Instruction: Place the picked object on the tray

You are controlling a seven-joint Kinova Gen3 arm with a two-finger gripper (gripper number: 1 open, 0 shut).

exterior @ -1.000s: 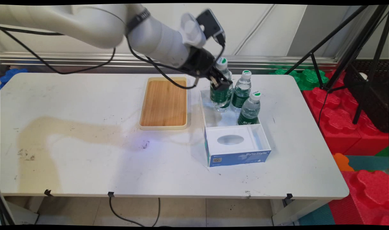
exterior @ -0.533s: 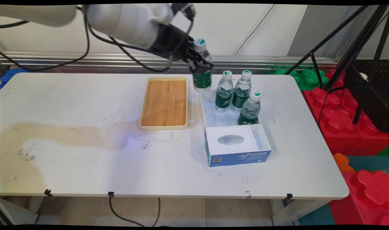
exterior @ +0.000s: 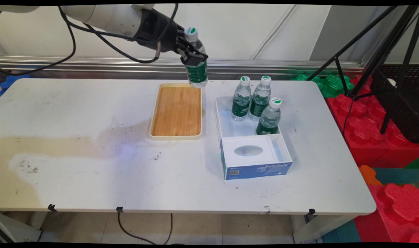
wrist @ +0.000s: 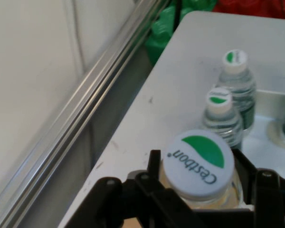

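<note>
Gripper (exterior: 192, 57) clamped on bottle (exterior: 197, 70), airborne over tray's (exterior: 176, 136) 1 o'clock corner; box (exterior: 255, 168) w/ three bottles (exterior: 259, 103) at 4 o'clock, apart.

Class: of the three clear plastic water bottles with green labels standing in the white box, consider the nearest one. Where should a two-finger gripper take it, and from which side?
Probably at the neck just under the white-and-green cap of the nearest clear plastic bottle, coming from above: it stands upright, the white box walls its lower body, and two other bottles crowd it behind.

The white table (exterior: 92, 179) is bearing a wooden tray (exterior: 176, 112) beside a white box (exterior: 252, 151) with three bottles (exterior: 259, 105).
</note>
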